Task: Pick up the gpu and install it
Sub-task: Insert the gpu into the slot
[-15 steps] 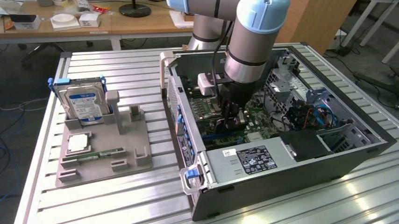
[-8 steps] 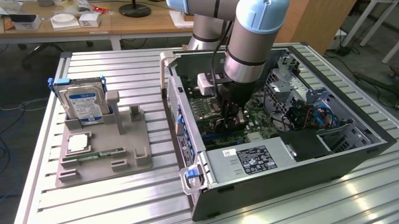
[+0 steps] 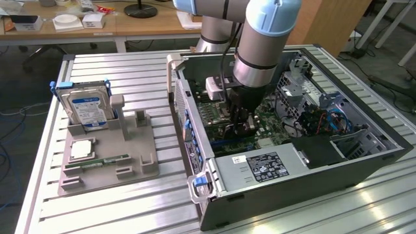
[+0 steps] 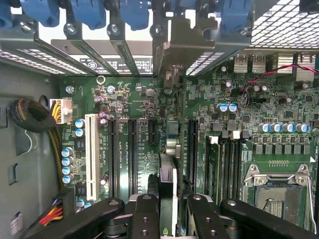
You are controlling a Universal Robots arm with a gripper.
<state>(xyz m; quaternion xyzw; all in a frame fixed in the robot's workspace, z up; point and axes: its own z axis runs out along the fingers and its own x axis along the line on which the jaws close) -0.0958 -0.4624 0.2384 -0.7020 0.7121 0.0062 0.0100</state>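
Here the black two-fingered gripper (image 4: 168, 211) of the grey-and-blue robot arm (image 3: 260, 44) reaches down inside the open dark metal computer case (image 3: 364, 161), its fingers (image 4: 144, 216) closed on the gpu (image 4: 168, 186), a thin dark card with a silvery bracket, held edge-on between them. Just beyond the fingertips lies the green motherboard (image 4: 134, 99) with its long black expansion slots (image 4: 132, 154); the card stands over this board. Well apart from the fingers, outside the case, a blue-and-white-labelled hard drive (image 3: 87, 108) stands upright in a grey plastic holder tray (image 3: 130, 161)
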